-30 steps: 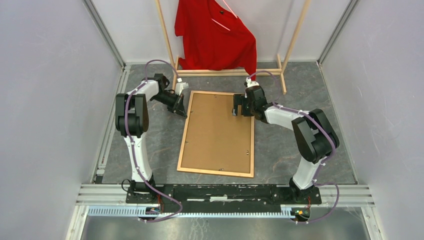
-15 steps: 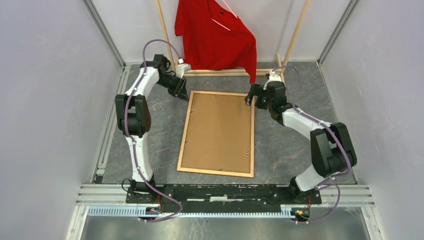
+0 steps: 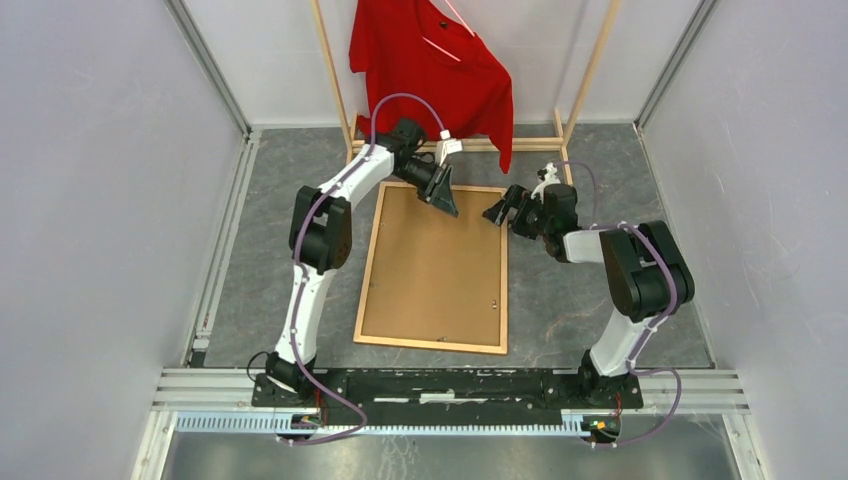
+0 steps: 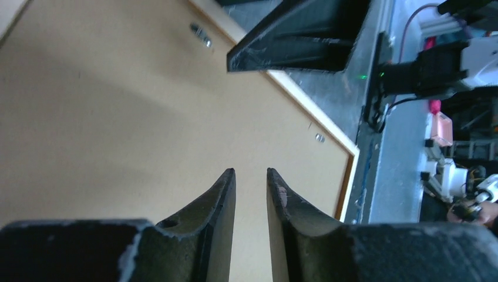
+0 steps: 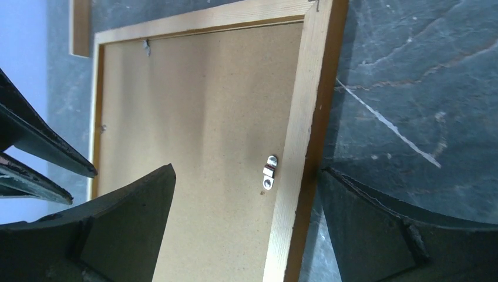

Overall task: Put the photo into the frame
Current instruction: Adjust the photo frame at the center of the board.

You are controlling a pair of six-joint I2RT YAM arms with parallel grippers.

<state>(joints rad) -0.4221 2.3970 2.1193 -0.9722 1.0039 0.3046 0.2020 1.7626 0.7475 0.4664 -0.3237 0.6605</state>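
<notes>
The frame (image 3: 368, 272) lies face down on the grey floor, with a plain brown backing board (image 3: 435, 265) filling it. The photo is out of view. My left gripper (image 3: 447, 205) hangs over the board near the frame's far edge. In the left wrist view its fingers (image 4: 251, 171) stand a narrow gap apart with nothing between them, above the board (image 4: 117, 106). My right gripper (image 3: 503, 207) is at the far right corner, wide open (image 5: 246, 170). One of its fingers is over the board (image 5: 199, 117), the other over the floor, astride the frame's rail (image 5: 299, 117) and beside a metal clip (image 5: 269, 172).
A pale wooden clothes rack with a red shirt (image 3: 430, 70) stands just behind the frame, its base bar (image 3: 520, 144) close to both grippers. Grey walls close in on left and right. Metal rails (image 3: 200, 385) run along the near edge.
My left arm has swung from the frame's left side to over its far edge, and its jaws have parted slightly. My right gripper has shifted only a little at the far right corner.
</notes>
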